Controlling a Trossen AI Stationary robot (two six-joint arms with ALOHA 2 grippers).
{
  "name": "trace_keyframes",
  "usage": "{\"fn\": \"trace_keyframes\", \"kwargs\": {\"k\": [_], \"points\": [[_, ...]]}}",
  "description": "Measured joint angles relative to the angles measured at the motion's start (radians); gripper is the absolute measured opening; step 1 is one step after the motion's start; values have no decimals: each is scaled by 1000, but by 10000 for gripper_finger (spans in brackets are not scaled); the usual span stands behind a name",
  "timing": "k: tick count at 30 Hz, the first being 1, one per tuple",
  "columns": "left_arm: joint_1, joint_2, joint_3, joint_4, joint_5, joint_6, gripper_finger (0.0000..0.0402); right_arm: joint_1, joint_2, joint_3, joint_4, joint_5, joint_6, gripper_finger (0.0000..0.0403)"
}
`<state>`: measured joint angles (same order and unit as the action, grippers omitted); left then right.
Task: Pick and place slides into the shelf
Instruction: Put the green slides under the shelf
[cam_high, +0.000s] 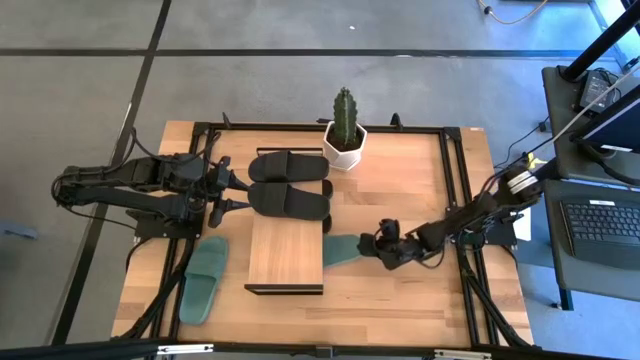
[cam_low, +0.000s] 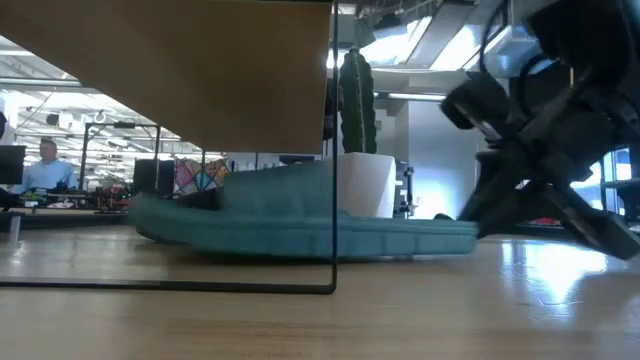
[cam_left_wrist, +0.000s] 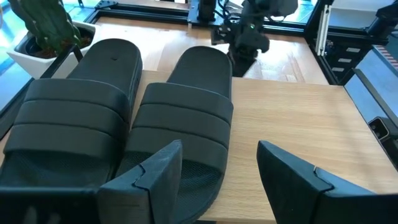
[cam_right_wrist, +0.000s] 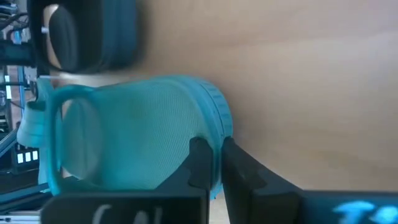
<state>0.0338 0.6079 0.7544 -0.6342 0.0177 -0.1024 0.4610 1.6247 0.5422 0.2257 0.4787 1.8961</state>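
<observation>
Sliding under the shelf (cam_high: 286, 255), the green slide (cam_right_wrist: 134, 134) is pinched thinly at its heel rim by the shut right jaws (cam_right_wrist: 213, 163); twisting or slipping is likely. The left jaws (cam_left_wrist: 219, 177) hang half open, empty, over the black slides (cam_left_wrist: 180, 127).

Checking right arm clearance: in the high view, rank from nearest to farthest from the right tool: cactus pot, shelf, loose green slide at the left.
From the right tool:
1. Shelf, just left of it.
2. Cactus pot, toward the far edge.
3. Loose green slide, past the shelf, on the table's left.
</observation>
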Motion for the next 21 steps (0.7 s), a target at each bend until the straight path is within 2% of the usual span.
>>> {"fn": "trace_keyframes", "kwargs": {"k": [5, 12, 21], "points": [[0, 0, 0, 0, 0, 0, 199, -4, 100, 140, -46, -1, -21, 22], [0, 0, 0, -1, 2, 0, 199, -6, 185, 312, -197, 24, -16, 22], [0, 0, 0, -4, 3, 0, 199, -19, 269, 411, -208, 56, 50, 22]]}}
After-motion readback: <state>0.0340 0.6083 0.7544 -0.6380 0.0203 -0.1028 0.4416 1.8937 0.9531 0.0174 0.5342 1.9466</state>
